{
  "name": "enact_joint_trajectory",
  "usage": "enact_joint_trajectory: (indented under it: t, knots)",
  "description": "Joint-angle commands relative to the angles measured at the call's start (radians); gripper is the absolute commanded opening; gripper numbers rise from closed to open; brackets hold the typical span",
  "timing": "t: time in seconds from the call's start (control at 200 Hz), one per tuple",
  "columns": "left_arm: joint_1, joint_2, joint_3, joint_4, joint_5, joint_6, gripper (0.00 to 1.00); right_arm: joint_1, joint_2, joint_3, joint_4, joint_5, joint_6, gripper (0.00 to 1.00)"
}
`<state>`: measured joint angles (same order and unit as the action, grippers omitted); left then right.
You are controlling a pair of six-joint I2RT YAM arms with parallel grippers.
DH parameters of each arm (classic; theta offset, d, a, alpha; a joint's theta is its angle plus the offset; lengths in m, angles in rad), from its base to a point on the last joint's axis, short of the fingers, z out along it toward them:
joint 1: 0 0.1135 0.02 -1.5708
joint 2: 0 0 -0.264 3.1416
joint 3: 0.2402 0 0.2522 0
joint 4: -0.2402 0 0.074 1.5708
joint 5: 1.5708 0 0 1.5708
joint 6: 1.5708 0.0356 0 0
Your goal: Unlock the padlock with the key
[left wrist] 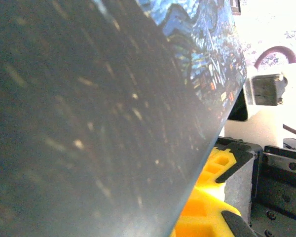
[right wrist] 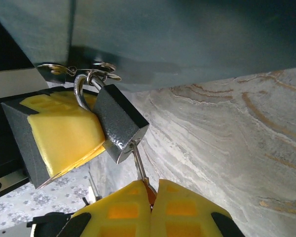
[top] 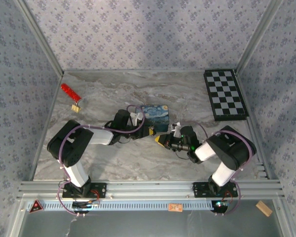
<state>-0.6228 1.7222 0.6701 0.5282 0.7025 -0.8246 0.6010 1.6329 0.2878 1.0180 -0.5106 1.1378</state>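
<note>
The small dark padlock (right wrist: 119, 123) hangs by its silver shackle (right wrist: 79, 94) from the hasp of the blue painted box (top: 155, 117). The key (right wrist: 138, 158) is in the padlock's bottom face. My right gripper (right wrist: 152, 183) is shut on the key's head, just below the padlock. My left gripper (top: 149, 131) is shut, and its yellow fingers (right wrist: 64, 133) rest against the padlock's left side, under the box edge. In the top view both grippers meet at the box's front edge, the right gripper (top: 161, 140) coming from the right. The box wall (left wrist: 98, 123) is close up in the left wrist view.
A red strip (top: 69, 91) with a small gold piece (top: 76, 107) lies at the back left. A checkerboard (top: 225, 94) sits at the back right. Patterned walls enclose the marble table (top: 187, 98). A wooden block (top: 263, 208) lies off the table's front right.
</note>
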Motion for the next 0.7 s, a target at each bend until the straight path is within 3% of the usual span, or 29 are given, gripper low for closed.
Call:
enact_joint_trajectory:
  t: [0.0, 0.135, 0.295, 0.565, 0.695]
  knots:
    - [-0.072, -0.009, -0.015, -0.056, 0.177, -0.004, 0.00, 0.017, -0.110, 0.109, -0.013, 0.095, -0.169, 0.00]
    - [-0.076, -0.016, -0.009, -0.066, 0.179, -0.008, 0.00, 0.012, -0.201, 0.105, -0.091, 0.118, -0.271, 0.00]
    - [-0.090, -0.022, 0.007, -0.073, 0.189, -0.013, 0.00, 0.000, -0.221, 0.117, -0.079, 0.095, -0.256, 0.00]
    - [-0.110, -0.034, 0.010, -0.065, 0.197, -0.001, 0.00, -0.070, -0.151, 0.116, 0.146, 0.015, -0.015, 0.00]
    - [-0.110, -0.032, 0.008, -0.047, 0.205, 0.000, 0.00, -0.069, -0.132, 0.137, 0.173, -0.013, 0.036, 0.00]
